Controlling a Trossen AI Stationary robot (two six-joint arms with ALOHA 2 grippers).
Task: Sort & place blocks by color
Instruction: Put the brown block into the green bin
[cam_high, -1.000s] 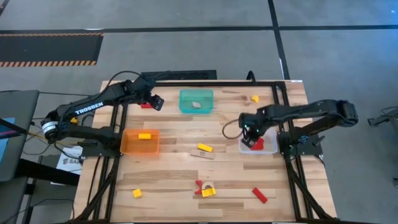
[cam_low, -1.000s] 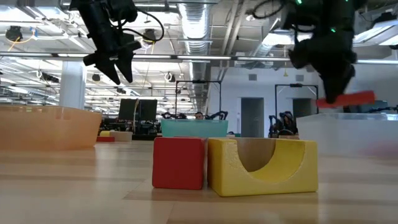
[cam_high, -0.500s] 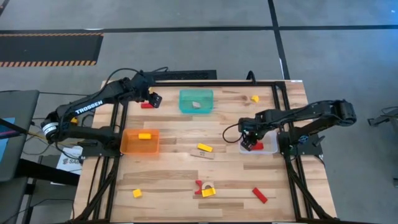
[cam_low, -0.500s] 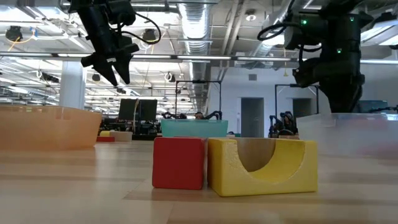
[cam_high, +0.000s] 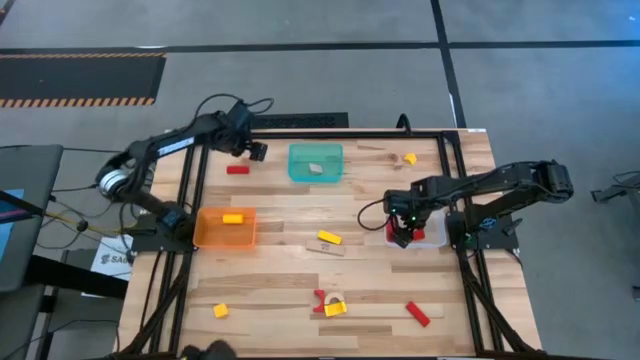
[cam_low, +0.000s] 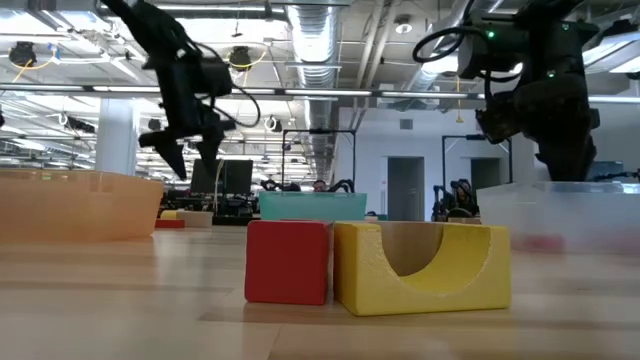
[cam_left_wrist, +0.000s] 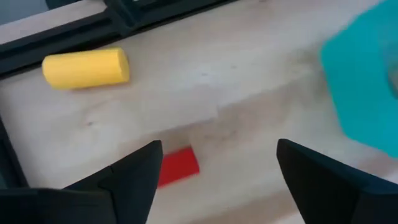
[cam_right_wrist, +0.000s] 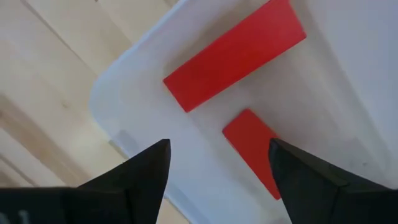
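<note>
My left gripper (cam_high: 256, 152) hangs open above the table's far left, near a small red block (cam_high: 237, 169) that lies flat on the wood. In the left wrist view this red block (cam_left_wrist: 178, 167) shows beside one finger, with a yellow cylinder (cam_left_wrist: 86, 67) farther off. My right gripper (cam_high: 400, 233) stands open over the left end of the clear bin (cam_high: 432, 238). Two red blocks lie flat on the bin's floor, a long bar (cam_right_wrist: 235, 55) and a smaller piece (cam_right_wrist: 252, 148). Nothing is between either gripper's fingers.
An orange bin (cam_high: 212, 232) holds a yellow block (cam_high: 233, 218). A teal bin (cam_high: 300, 160) holds a tan block (cam_high: 316, 169). Loose blocks: yellow (cam_high: 410, 158), a yellow bar (cam_high: 329, 238), a red and yellow arch group (cam_high: 330, 303), a yellow cube (cam_high: 221, 311), a red bar (cam_high: 417, 314).
My right gripper has gone down into the clear bin and let go of the red bar, which now lies on the bin's floor. My left gripper has come down near the small red block.
</note>
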